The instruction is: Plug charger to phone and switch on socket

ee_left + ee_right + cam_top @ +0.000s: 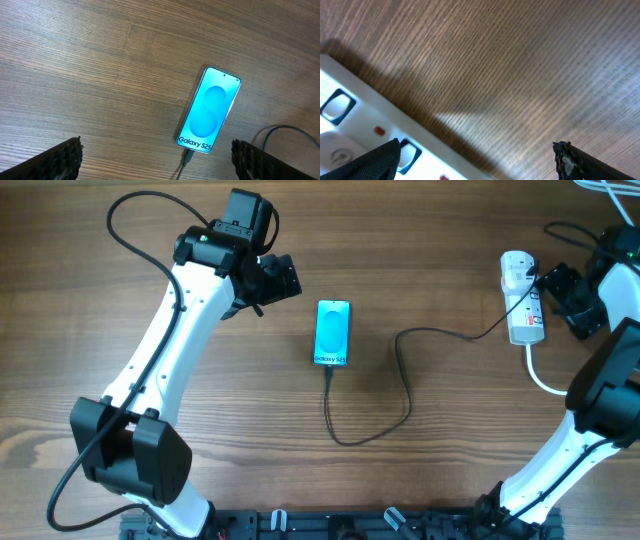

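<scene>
The phone lies flat mid-table, cyan screen up with black text at its near edge; it also shows in the left wrist view. The charger cable runs from the socket in a loop to the phone, and its plug tip sits at the phone's bottom edge. The white socket lies at the far right and shows in the right wrist view with switches and red marks. My left gripper is open, hovering left of the phone. My right gripper is open, over the socket's right edge.
The socket's thick white cord curves toward my right arm. My left arm spans the left side of the wooden table. A black rail runs along the near edge.
</scene>
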Available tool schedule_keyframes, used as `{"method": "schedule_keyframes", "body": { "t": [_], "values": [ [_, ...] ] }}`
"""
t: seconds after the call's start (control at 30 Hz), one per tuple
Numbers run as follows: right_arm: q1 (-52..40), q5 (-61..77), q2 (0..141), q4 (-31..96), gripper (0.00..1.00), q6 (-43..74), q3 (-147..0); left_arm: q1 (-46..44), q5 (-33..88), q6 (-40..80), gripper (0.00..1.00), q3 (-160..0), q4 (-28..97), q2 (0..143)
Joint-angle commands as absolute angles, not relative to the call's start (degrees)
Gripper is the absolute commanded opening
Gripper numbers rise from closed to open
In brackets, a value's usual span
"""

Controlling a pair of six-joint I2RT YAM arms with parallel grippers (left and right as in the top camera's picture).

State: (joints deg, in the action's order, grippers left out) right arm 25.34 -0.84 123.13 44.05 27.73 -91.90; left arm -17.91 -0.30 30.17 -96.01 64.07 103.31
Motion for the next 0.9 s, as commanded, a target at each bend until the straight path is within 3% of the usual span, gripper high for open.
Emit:
{"method": "schedule_keyframes", "body": {
  "t": [0.0,0.87],
  "values": [
    [25.36,0.23,124.42,42.65,1.0,26.98,-89.49,-17.87,-0.03,30.89,1.0,-95.59,63.92,104.03],
    [23.64,6.09,124.42,45.04,1.0,25.47,-89.49,-17.89,-0.03,30.89,1.0,-95.59,63.92,104.03]
  ]
}}
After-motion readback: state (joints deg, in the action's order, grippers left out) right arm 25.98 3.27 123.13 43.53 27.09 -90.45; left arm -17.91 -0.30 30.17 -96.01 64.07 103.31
